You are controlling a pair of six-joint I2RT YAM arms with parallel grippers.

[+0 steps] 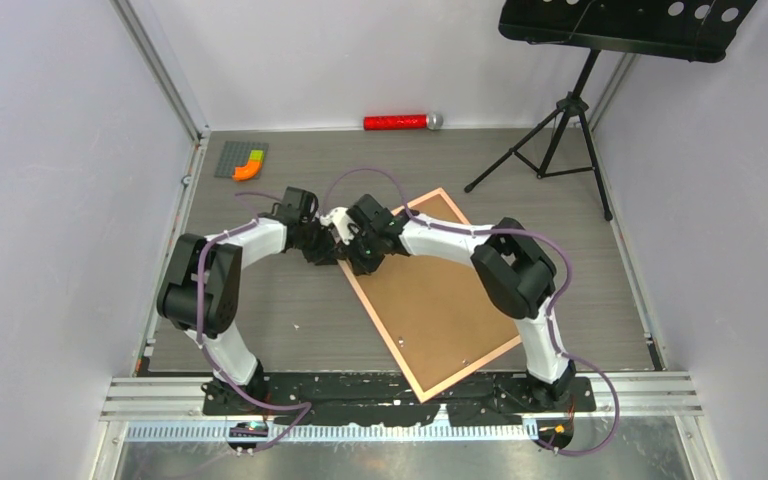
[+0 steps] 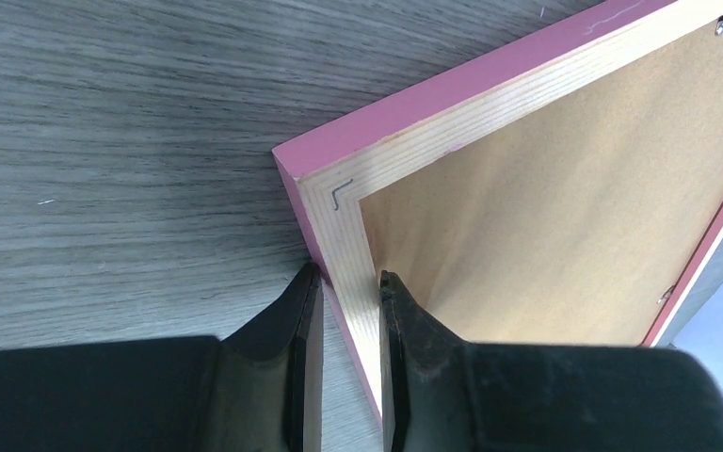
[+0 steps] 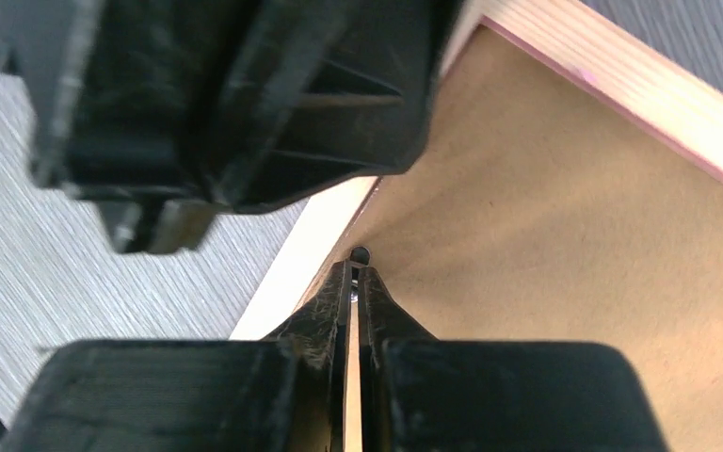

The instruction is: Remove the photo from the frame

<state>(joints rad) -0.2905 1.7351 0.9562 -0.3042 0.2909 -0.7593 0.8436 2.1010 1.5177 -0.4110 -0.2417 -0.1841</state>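
The frame (image 1: 471, 369) lies face down, skewed, at the middle right of the grey wood-grain table (image 1: 290, 300), its brown backing board (image 1: 435, 300) uppermost. The left wrist view shows the pale striped wood rim, the pink painted outer edge and a bent metal staple (image 2: 341, 193) at the corner. There the left gripper (image 2: 345, 278) clamps the rim. In its own view the right gripper (image 3: 358, 268) has its jaws almost together at the rim's inner edge.
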